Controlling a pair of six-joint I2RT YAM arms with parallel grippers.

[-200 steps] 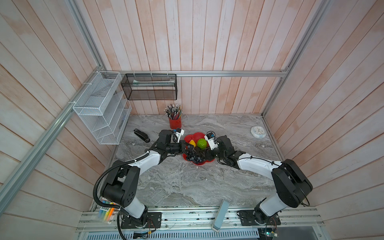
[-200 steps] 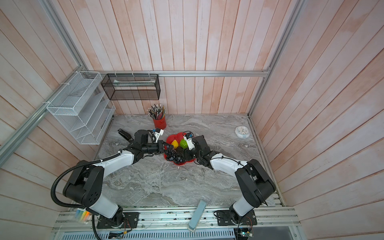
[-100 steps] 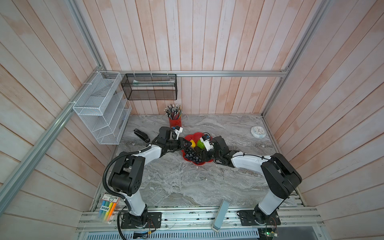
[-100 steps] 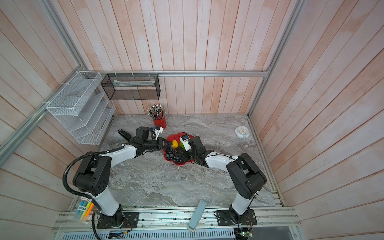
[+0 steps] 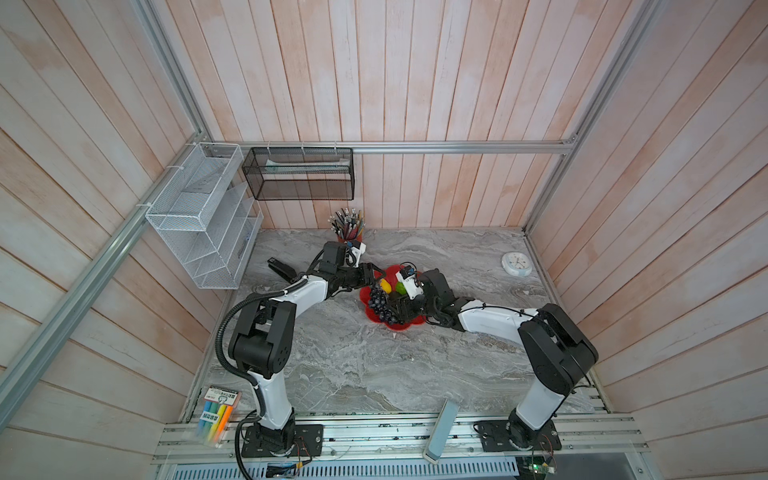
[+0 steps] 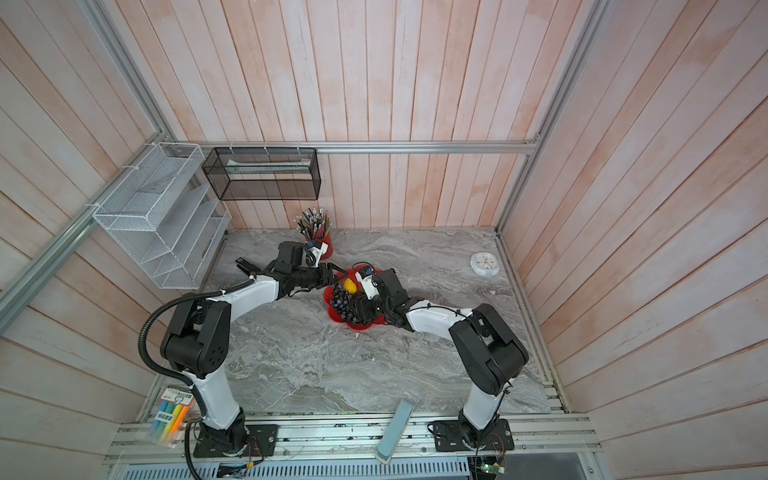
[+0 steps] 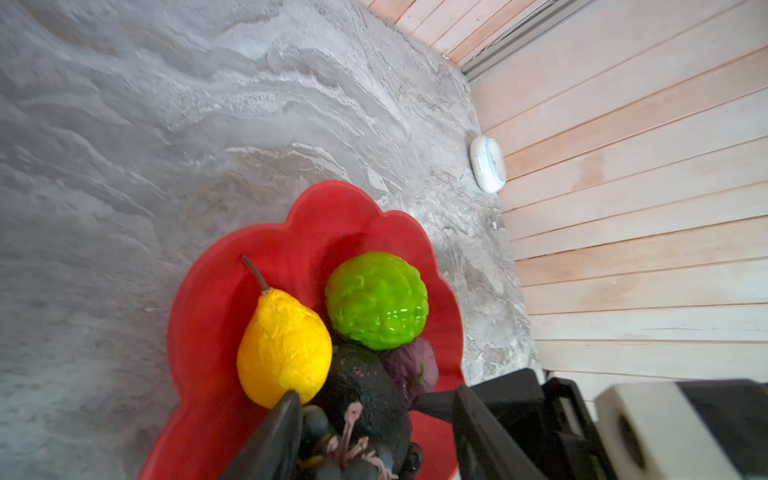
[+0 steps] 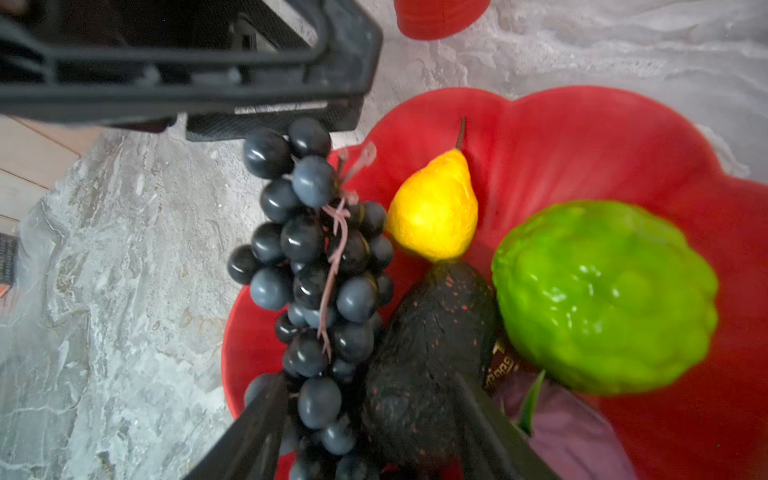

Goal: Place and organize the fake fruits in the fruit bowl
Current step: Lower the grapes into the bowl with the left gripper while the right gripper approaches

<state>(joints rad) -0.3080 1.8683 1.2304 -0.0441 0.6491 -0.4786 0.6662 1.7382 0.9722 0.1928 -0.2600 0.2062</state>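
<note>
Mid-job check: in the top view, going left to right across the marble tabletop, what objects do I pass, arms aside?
black stapler → red pencil cup → fruit bowl → white clock

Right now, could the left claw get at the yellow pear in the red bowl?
Probably yes. The left claw is open right beside the yellow pear, which lies uncovered in the red bowl; only the grape bunch by the claw crowds it.

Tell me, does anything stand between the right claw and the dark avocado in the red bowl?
Nothing visible does. The avocado lies just ahead of the right claw, between its spread fingers. The grape bunch lies against the avocado on one side, partly within the fingers too, so closing may catch both.
</note>
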